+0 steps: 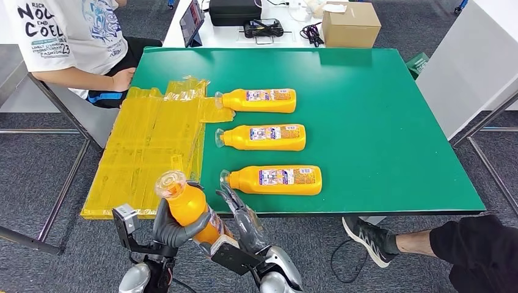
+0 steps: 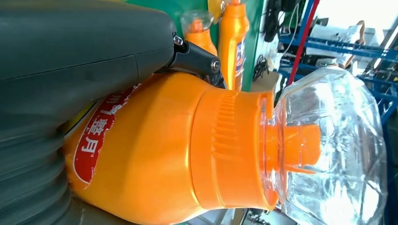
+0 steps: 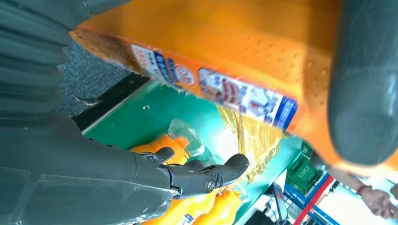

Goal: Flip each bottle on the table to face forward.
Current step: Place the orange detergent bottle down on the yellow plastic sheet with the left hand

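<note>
— Holding one orange bottle (image 1: 190, 207) up near the bottom left of the frame, is that the left hand (image 1: 174, 227)?

— Yes. Its dark fingers wrap around the bottle's body. The bottle is off the table, tilted, with its clear cap (image 1: 170, 183) pointing up and to the left. In the left wrist view the same bottle looks very big, and you can see a red label on its side.

— And the right hand (image 1: 239, 210)?

— It is just right of that bottle, in the bottom middle of the frame. Its fingers are stretched out and apart. It holds nothing. The fingertips reach past the near edge of the green table (image 1: 379, 122).

— Where are the other bottles?

— Three more lie flat on the table, in the middle of the frame, one behind the other. The near bottle (image 1: 275, 180), the middle bottle (image 1: 262, 137) and the far bottle (image 1: 259, 101) all have their caps pointing left and their labels facing up.

— What else is there?

— Yellow plastic sheets (image 1: 149, 146) cover the left side of the table. A person in a white shirt (image 1: 73, 36) sits at the upper left. A cardboard box (image 1: 350, 24) stands at the top, on a white table behind. A shoe (image 1: 366, 239) shows at the lower right.
</note>
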